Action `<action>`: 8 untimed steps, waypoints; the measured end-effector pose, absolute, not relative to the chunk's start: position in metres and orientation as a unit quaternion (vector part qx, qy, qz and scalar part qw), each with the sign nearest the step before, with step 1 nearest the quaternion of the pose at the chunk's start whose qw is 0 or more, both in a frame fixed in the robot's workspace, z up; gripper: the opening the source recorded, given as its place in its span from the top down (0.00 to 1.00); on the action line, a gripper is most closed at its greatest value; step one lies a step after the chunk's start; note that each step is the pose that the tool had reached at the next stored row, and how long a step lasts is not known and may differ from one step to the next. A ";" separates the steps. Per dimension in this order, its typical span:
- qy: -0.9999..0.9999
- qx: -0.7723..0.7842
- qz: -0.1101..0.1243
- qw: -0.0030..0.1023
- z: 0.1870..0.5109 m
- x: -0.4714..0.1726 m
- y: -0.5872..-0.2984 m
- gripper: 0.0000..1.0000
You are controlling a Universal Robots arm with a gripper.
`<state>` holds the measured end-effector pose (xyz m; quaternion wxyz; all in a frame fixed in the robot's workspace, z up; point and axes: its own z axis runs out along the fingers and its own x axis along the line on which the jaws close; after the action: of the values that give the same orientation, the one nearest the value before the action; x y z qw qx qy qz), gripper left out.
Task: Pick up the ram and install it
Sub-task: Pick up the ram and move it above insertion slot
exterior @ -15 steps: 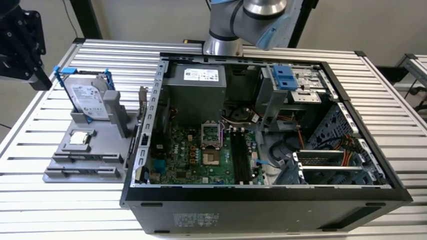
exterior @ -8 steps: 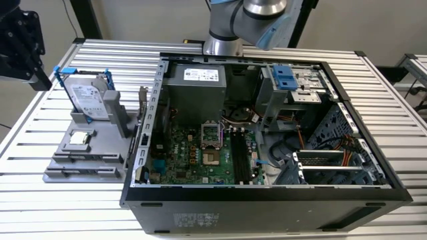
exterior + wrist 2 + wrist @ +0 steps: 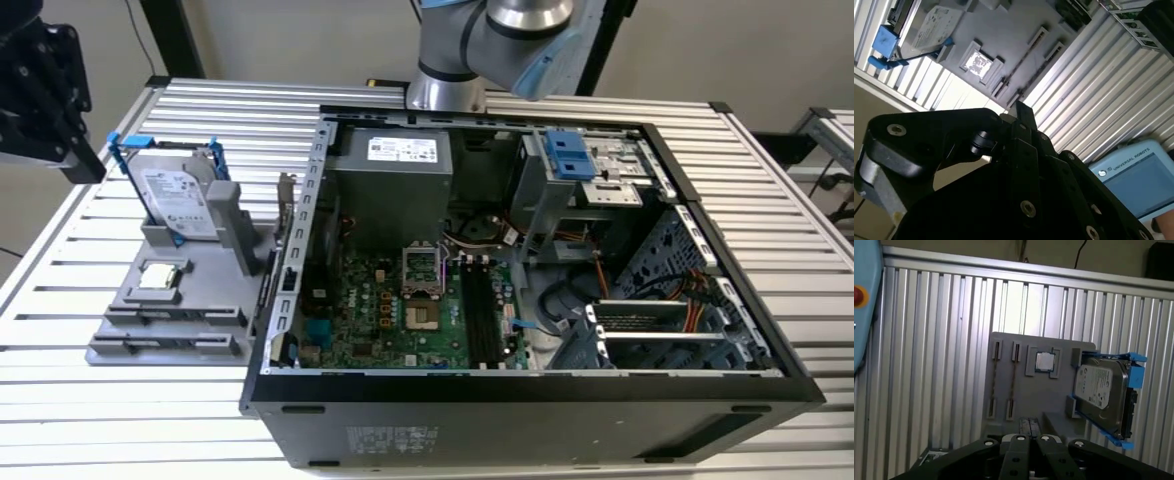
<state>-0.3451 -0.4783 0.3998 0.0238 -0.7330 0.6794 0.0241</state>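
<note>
Spanning the whole scene was the slatted table (image 3: 120, 420), with the open case (image 3: 534, 400) on it and the long black slots (image 3: 477, 310) of its board facing up. Whether any slot was filled, I could not tell. Just beside the case, on the exterior view's left, sat the grey holder (image 3: 200, 300), carrying the drive (image 3: 174, 195) upright in its blue frame.

The gripper (image 3: 1029, 426) hung high over that holder, well apart from everything on it. Its fingers (image 3: 1024, 427) were drawn together with nothing seen between them, so I judged it clenched and empty.

The ram (image 3: 1013, 381) seemed to be one of two thin strips standing on edge in the holder's paired brackets, though edge-on it was too slim to be sure. It sat across the holder from the drive, with the chip (image 3: 1044, 361) between them. Relative to the gripper, the ram stood well below and somewhat ahead of the fingertips, untouched.

The step in hand looked like the approach for the pick, hardly begun. A grasp from there would have called for the fingers to part, settle squarely over the stick's top edge, and pinch its flat faces without tilting it in its brackets.
</note>
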 end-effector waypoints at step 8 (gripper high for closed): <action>0.679 -0.734 0.023 0.024 0.400 -0.345 -0.478 1.00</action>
<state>-0.3451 -0.4784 0.3996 0.0243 -0.7338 0.6786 0.0229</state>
